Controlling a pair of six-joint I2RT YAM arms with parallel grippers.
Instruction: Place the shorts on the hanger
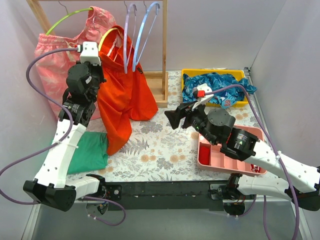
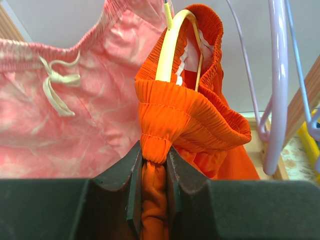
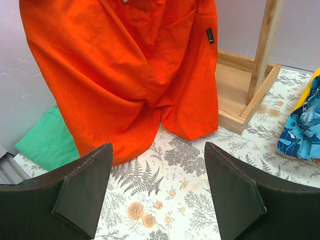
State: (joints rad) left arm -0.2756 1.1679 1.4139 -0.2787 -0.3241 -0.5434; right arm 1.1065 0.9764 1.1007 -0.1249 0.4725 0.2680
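Observation:
The red-orange shorts (image 1: 125,90) hang from the yellow hanger (image 1: 111,34) on the wooden rack, legs trailing down to the table. In the left wrist view the waistband (image 2: 185,120) is draped over the yellow hanger (image 2: 172,45). My left gripper (image 2: 155,165) is shut on a bunched fold of the shorts' waistband, just below the hanger; in the top view it (image 1: 92,54) sits high at the rack. My right gripper (image 3: 157,190) is open and empty, high over the table, facing the shorts' legs (image 3: 120,75); the top view shows it (image 1: 175,117) right of the shorts.
Pink patterned shorts (image 1: 60,65) hang on a green hanger (image 1: 67,20) at left. Lilac and blue hangers (image 1: 137,30) hang right of the yellow one. The rack's wooden post (image 1: 164,50) and base (image 3: 240,95), a green cloth (image 1: 90,152), a yellow bin with blue cloth (image 1: 215,87), a pink tray (image 1: 220,155).

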